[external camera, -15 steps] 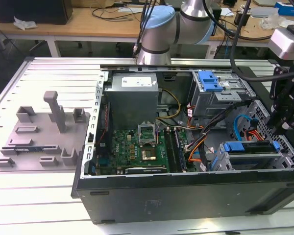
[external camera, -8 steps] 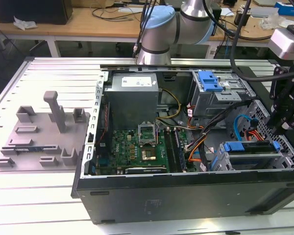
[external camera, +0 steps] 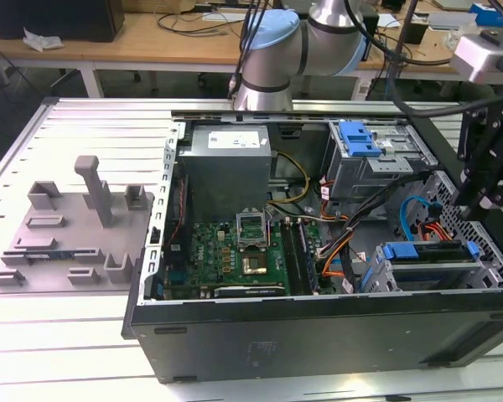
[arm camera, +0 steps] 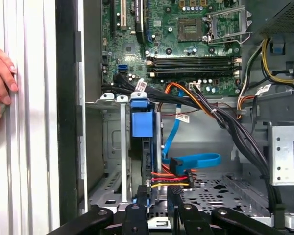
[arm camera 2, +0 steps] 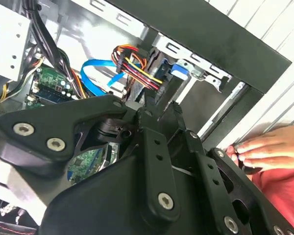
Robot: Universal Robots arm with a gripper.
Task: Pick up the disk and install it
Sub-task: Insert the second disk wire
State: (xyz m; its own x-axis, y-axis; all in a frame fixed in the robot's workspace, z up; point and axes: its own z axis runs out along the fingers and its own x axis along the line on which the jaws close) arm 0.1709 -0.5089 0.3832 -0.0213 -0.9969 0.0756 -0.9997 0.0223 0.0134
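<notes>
we see the disk (arm camera: pixel 141 147) standing on edge in the metal drive cage (arm camera: pixel 115 147) at the corner of the open computer case (external camera: pixel 318 335), its blue plastic carrier showing at the cage mouth. the claw (arm camera: pixel 157 208) hangs just over the disk's cabled end; in the first wrist view its black fingers (arm camera: pixel 137 215) sit either side of the carrier edge, but we cannot tell whether they are pinching it or merely close.

the risk, as we judge it, is the red, yellow and black power cable bundle (arm camera: pixel 171 178) and the flat blue data cable (arm camera: pixel 196 160) right beside the fingers: they could snag or get pinched. a hand (arm camera: pixel 0 78) rests on the ribbed worktop (external camera: pixel 67 335) just outside the case wall, close to the arm.

the cage is thin perforated steel; the carrier is smooth moulded plastic.
</notes>
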